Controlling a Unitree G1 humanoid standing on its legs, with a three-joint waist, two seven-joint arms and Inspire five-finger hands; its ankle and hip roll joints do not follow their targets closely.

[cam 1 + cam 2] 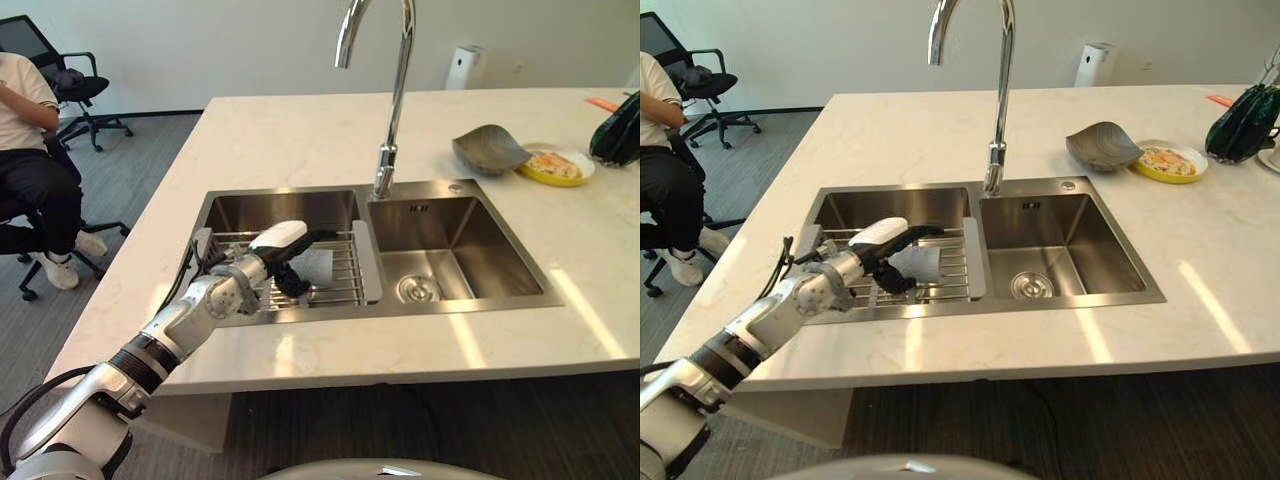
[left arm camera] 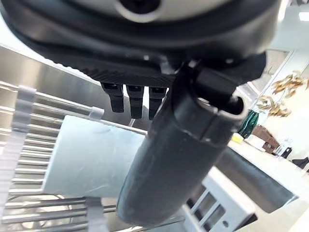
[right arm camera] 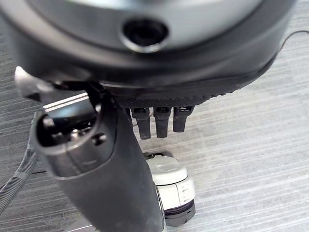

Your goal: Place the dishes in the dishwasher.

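Note:
A pale grey cup lies on its side on a wire rack (image 1: 347, 283) across the left basin of the steel sink (image 1: 300, 190). My left hand (image 1: 250, 268) hovers over the cup's near-left edge with its fingers relaxed and pointing nearly sideways and its white-covered thumb stretched over the cup. In the left wrist view the cup (image 2: 91, 159) shows past the thumb (image 2: 178, 159), with nothing held. A grey bowl (image 1: 488, 150) and a yellow plate (image 1: 556, 164) with food sit on the counter at the far right. My right hand (image 3: 145, 53) hangs over the floor, relaxed and holding nothing.
A tall chrome faucet (image 1: 395, 110) rises between the basins. The right basin (image 1: 440, 250) holds only its drain. A dark green object (image 1: 620, 130) stands at the counter's far right. A person (image 1: 25, 150) sits on a chair at the left beside an office chair (image 1: 80, 90).

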